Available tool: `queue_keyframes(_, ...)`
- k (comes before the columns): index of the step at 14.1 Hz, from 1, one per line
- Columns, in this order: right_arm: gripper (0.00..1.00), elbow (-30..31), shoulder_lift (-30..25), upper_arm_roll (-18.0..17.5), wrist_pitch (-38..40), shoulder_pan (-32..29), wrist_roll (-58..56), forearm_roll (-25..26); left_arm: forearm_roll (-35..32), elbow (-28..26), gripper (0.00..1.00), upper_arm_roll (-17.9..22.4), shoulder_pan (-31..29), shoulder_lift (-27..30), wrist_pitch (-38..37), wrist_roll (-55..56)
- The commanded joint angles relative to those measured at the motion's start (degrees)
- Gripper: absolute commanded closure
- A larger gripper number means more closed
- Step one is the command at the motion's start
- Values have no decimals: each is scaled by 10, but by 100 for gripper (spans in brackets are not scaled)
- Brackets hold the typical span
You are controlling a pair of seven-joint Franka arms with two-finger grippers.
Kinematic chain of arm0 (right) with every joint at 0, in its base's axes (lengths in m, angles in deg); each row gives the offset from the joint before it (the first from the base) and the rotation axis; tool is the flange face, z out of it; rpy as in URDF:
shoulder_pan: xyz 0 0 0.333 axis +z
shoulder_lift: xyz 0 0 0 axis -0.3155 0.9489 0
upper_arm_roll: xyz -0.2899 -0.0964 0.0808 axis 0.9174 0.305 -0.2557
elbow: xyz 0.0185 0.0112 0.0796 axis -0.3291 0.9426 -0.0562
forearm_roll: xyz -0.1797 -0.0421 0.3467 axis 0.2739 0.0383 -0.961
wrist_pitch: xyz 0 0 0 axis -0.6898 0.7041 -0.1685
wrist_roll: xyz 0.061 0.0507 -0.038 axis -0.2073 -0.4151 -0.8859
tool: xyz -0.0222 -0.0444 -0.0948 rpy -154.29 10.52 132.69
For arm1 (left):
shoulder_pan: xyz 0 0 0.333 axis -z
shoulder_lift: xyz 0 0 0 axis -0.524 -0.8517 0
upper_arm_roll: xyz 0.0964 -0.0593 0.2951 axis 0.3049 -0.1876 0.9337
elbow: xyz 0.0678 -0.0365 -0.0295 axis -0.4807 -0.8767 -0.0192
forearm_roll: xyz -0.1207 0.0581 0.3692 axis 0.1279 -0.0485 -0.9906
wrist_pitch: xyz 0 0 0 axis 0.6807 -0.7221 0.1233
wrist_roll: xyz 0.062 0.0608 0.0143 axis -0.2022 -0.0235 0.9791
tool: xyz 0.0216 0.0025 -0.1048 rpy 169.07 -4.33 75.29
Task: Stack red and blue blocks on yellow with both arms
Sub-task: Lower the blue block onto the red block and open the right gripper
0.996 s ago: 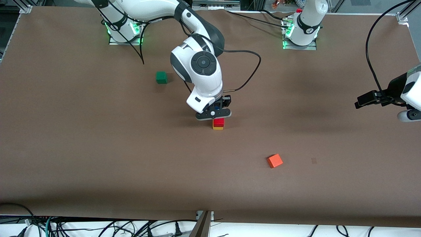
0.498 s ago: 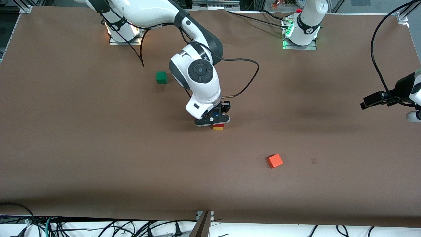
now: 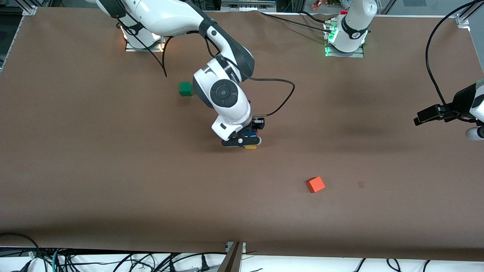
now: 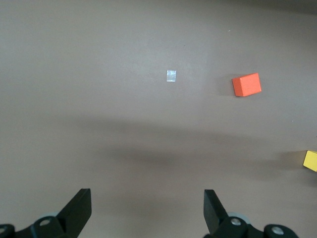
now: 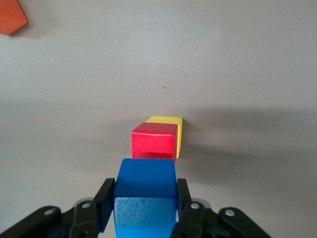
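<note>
A robotics lab: two white arms are bolted by metal base plates [image 3: 344,51] to a large table [image 3: 113,181] covered in plain brown sheet, green status lights glow at one base, aluminium framing [image 3: 463,17] edges the corners, and tangled cables [image 3: 94,260] run along the near edge.

Bare table [image 3: 113,170] rings the yellow cube [image 3: 250,147]; only a red cube stacked on it and the right pincer [image 3: 244,140] with a blue cube crowd above it.

Even overhead light, soft and bright. Broad blurry arm shadows lie across the brown table [image 3: 113,170]. Green lamps glow at the left arm's base [image 3: 342,41]. Everything looks sharp.
</note>
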Motion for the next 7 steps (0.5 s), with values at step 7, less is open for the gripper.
queue_keyframes(7, 61, -25, 20, -4, -27, -15, 33, -30, -8, 28, 0, -3, 2, -14, 3, -7)
